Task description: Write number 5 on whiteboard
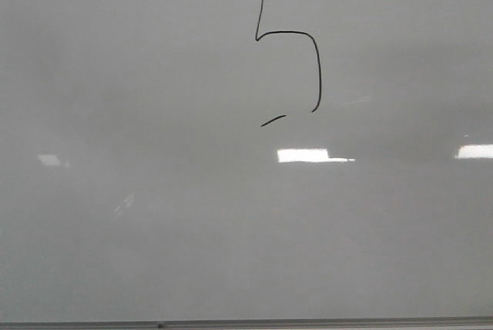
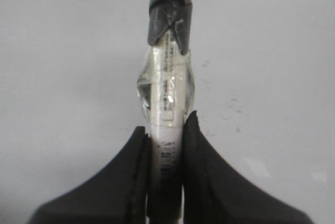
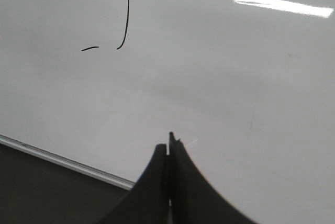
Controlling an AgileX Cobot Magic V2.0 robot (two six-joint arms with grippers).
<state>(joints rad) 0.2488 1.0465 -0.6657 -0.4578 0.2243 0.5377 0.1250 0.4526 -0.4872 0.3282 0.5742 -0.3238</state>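
Number 5 drawn high on whiteboard, tail dash detached below belly. Left gripper clamped on marker; right gripper closed empty. Risk: retouching tail could smear or double lines.

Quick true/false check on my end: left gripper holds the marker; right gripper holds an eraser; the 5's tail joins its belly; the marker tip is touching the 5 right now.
1. The left gripper holds the marker. True.
2. The right gripper holds an eraser. False: its jaws are shut on nothing.
3. The tail dash of the number 5 joins its belly. False: a gap separates them on the whiteboard.
4. The marker tip touches the 5. False: no arm or marker shows near it in the front view.
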